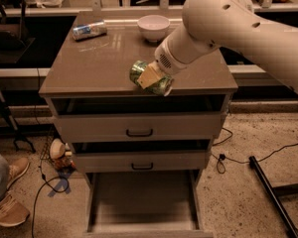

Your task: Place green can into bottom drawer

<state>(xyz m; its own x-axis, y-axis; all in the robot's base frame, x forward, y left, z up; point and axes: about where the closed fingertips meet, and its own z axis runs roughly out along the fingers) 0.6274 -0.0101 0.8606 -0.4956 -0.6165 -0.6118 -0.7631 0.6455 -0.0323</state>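
Note:
The green can (pixel 154 83), mottled green with silvery ends, lies on its side in my gripper (pixel 150 77), held in the air over the front edge of the cabinet top (pixel 99 63). A tan finger (pixel 148 76) presses across the can's body. The gripper is shut on the can. The bottom drawer (pixel 141 202) is pulled out below, a wide shallow tray with a bare floor, well under and in front of the can.
A silver-and-blue can (pixel 89 30) lies at the back left of the top. A white bowl (pixel 153 27) stands at the back middle. The two upper drawers (pixel 139 128) stand slightly ajar. A person's shoes (pixel 7 202) and cables lie on the floor at left.

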